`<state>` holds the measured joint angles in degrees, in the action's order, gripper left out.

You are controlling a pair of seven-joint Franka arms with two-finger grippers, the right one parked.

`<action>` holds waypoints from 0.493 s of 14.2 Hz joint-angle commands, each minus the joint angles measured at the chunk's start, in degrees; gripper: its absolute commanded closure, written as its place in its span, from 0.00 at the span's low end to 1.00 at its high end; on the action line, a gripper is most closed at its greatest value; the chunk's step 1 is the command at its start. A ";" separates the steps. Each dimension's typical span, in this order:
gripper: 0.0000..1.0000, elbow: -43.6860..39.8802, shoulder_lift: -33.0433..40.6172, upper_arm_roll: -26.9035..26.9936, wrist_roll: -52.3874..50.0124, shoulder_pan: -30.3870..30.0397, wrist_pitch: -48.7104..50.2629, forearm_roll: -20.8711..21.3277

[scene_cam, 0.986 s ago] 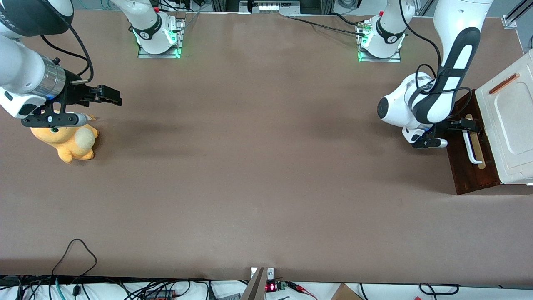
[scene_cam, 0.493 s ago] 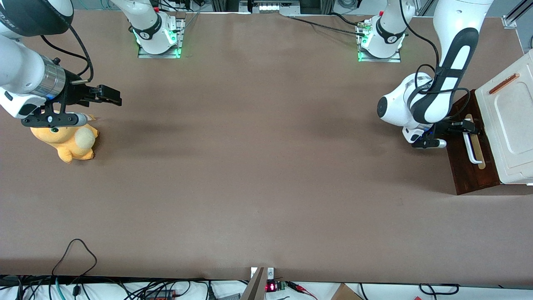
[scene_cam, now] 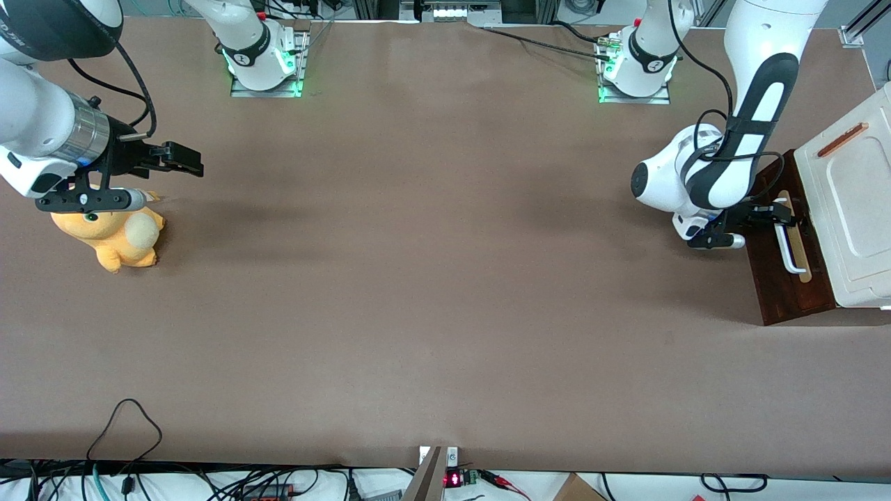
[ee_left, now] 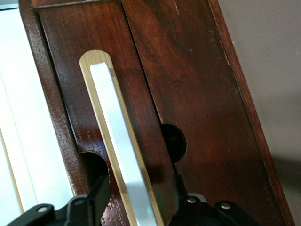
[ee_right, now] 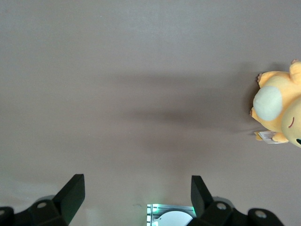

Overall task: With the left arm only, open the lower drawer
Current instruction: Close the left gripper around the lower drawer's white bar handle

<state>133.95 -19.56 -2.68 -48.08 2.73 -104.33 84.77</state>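
The lower drawer [scene_cam: 779, 285] shows its dark brown front at the working arm's end of the table, under the cream-white cabinet top [scene_cam: 853, 209]. A white bar handle [scene_cam: 789, 247] lies along a tan strip on it. The left arm [scene_cam: 724, 167] reaches down in front of the drawer, with its black gripper [scene_cam: 785, 213] at the end of the handle farther from the front camera. In the left wrist view the gripper [ee_left: 137, 190] is open, and its fingers [ee_left: 98, 190] stand on either side of the handle [ee_left: 120, 141] with gaps, against the dark wood [ee_left: 197, 94].
An orange plush toy [scene_cam: 115, 236] lies toward the parked arm's end of the table and shows in the right wrist view too [ee_right: 277, 110]. Two arm bases [scene_cam: 633, 69] stand along the table edge farthest from the front camera. Cables [scene_cam: 125, 431] trail at the nearest edge.
The gripper has begun to close at the handle's end. The drawer front looks unmoved.
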 commanded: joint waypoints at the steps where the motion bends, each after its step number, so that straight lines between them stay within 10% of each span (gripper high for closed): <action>1: 0.54 -0.18 -0.56 0.13 -0.96 -0.45 -0.52 1.81; 7: 0.74 -0.18 -0.56 0.13 -2.19 -0.45 -0.44 1.72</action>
<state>133.94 -19.88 -2.61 -48.88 2.73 -104.41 84.80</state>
